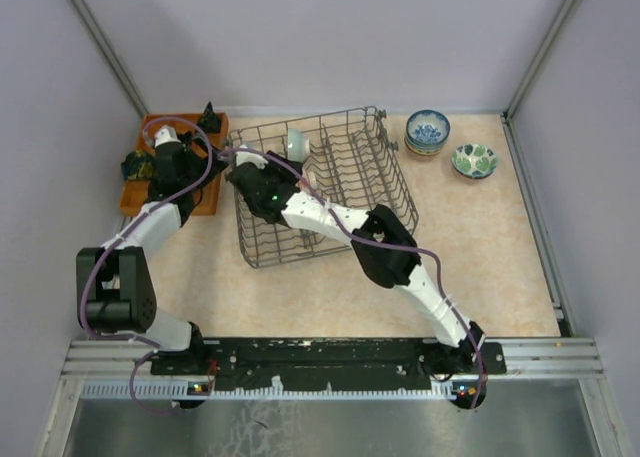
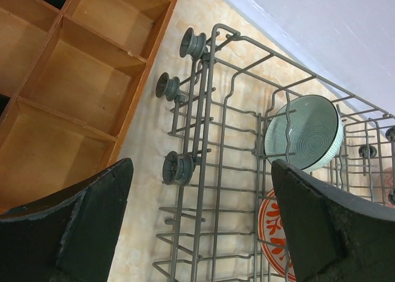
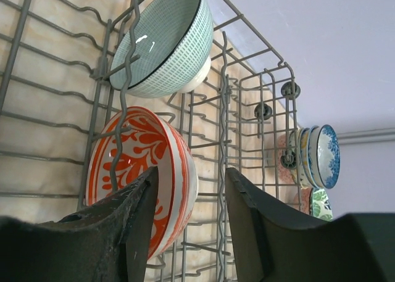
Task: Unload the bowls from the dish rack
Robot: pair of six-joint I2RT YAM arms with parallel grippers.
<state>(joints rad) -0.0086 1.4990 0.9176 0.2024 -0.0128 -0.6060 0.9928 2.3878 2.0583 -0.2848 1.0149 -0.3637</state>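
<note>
Both apart: right end effector [image 3: 191, 177] straddles red-and-white bowl [image 3: 148, 151] rim; left end effector [image 2: 200, 171] wide, empty.

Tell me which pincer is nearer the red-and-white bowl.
Right. The right pincer straddles the bowl's rim; the left pincer hovers over the rack's left edge.

High view from behind, wrist views close, sharing dish rack [image 1: 345, 167]

Wears white shells and black joints on left arm [image 1: 150, 227], right arm [image 1: 320, 212]; trails purple cables [image 1: 84, 277]; ends in matte black jaws.
</note>
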